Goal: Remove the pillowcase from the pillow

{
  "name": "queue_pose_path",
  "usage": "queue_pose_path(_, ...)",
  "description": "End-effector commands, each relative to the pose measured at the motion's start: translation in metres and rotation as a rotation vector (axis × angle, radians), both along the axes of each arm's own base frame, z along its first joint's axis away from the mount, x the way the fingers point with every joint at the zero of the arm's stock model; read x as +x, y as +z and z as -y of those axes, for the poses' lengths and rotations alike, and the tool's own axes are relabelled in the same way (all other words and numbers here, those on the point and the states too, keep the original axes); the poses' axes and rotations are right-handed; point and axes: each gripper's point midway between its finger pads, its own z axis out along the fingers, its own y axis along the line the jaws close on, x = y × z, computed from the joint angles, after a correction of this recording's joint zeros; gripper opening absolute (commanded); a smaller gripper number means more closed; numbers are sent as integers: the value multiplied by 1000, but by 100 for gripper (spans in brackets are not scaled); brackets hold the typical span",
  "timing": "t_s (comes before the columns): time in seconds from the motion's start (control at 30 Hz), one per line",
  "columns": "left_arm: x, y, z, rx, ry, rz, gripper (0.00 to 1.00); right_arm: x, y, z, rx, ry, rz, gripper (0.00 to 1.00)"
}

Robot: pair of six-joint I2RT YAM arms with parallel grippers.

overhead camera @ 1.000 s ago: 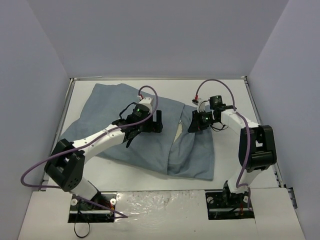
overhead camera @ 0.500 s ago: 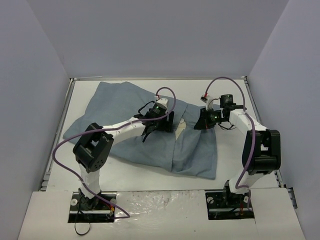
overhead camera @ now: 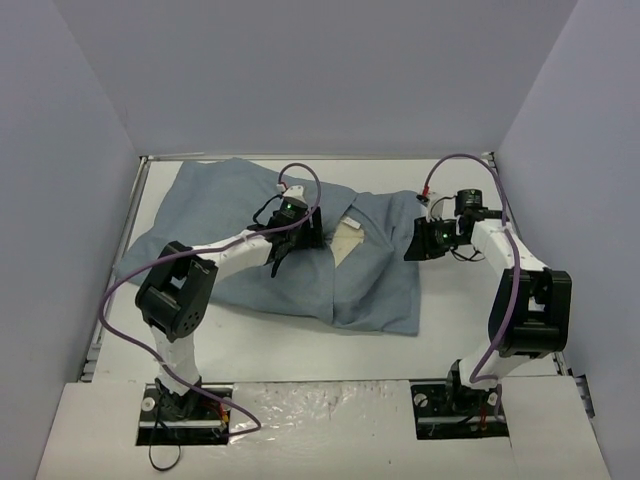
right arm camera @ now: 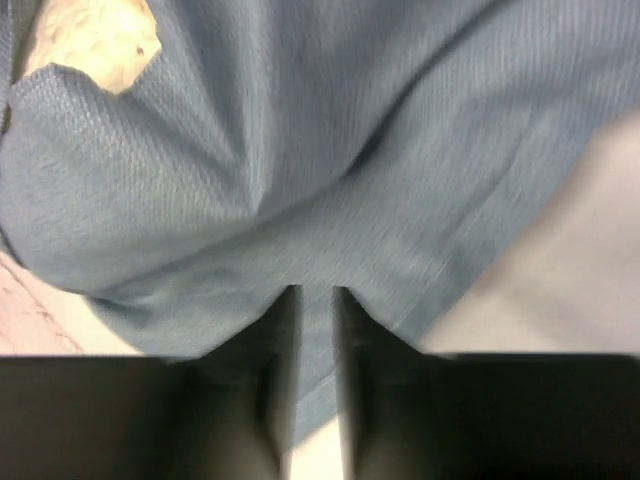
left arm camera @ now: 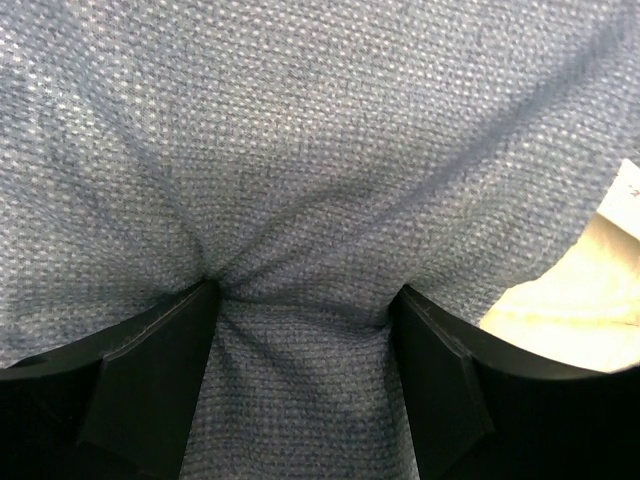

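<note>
The blue-grey pillowcase (overhead camera: pixel 220 215) lies spread over the table from back left to centre right. A cream patch of the pillow (overhead camera: pixel 347 241) shows through a gap in the cloth. My left gripper (overhead camera: pixel 300 229) presses down on the case left of that gap. In the left wrist view its jaws (left arm camera: pixel 305 295) pinch a thick bunch of pillowcase (left arm camera: pixel 320 130), with the pillow (left arm camera: pixel 580 300) at the right edge. My right gripper (overhead camera: pixel 421 241) is at the case's right edge. In the right wrist view it (right arm camera: pixel 317 295) is slightly open over the pillowcase (right arm camera: pixel 350 130) hem, with the pillow (right arm camera: pixel 90 40) at top left.
The white table (overhead camera: pixel 470 320) has a raised rim and grey walls on three sides. Purple cables loop above both arms. The left arm's elbow (overhead camera: pixel 178 300) hangs over the case's front left part.
The left gripper has drawn back to the left with the cloth, and the right gripper has moved right. The gap in the case has widened and more cream pillow shows.
</note>
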Motion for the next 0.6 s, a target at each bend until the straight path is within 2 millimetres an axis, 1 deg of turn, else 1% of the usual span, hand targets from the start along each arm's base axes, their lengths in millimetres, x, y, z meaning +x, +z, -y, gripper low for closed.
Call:
queue_pose_path(0.0, -23, -60, -66, 206, 123, -166, 68, -4, 13, -1, 20, 11, 0, 10)
queue_pose_path(0.03, -23, -60, -67, 204, 127, -165, 68, -4, 8, 0, 16, 7, -16, 7)
queue_pose_path(0.1, -23, -59, -70, 186, 130, -159, 68, -4, 5, 0, 23, 6, -31, 6)
queue_pose_path(0.13, -23, -58, -71, 178, 133, -159, 68, -4, 2, -2, 39, 11, -44, 8)
queue_pose_path(0.17, -22, -55, -70, 169, 129, -152, 68, -1, 5, -5, 59, 18, -36, 13)
queue_pose_path(0.2, -22, -54, -68, 158, 125, -148, 68, -1, 13, -14, 128, 33, -40, 36)
queue_pose_path(0.23, -23, -53, -68, 154, 122, -149, 68, 1, 15, -19, 170, 41, -50, 51)
queue_pose_path(0.27, -22, -51, -66, 147, 116, -143, 68, 8, 24, -23, 207, 46, -41, 72)
queue_pose_path(0.3, -23, -50, -65, 140, 110, -143, 68, 11, 29, -28, 252, 36, -62, 78)
queue_pose_path(0.33, -24, -50, -64, 138, 109, -146, 68, 13, 32, -35, 314, 46, -91, 82)
queue_pose_path(0.37, -25, -50, -64, 135, 105, -148, 68, 23, 37, -37, 324, 37, -87, 86)
queue_pose_path(0.4, -25, -51, -63, 132, 103, -148, 68, 27, 39, -39, 339, -8, -135, 86)
queue_pose_path(0.43, -27, -51, -63, 129, 100, -153, 68, 31, 33, -40, 334, -24, -163, 86)
queue_pose_path(0.5, -27, -52, -62, 116, 102, -152, 68, 37, 35, -47, 332, -33, -173, 87)
queue_pose_path(0.53, -28, -52, -60, 111, 96, -155, 68, 44, 39, -50, 338, -52, -158, 87)
queue_pose_path(0.57, -28, -52, -60, 106, 97, -156, 67, 45, 38, -56, 327, -77, -171, 90)
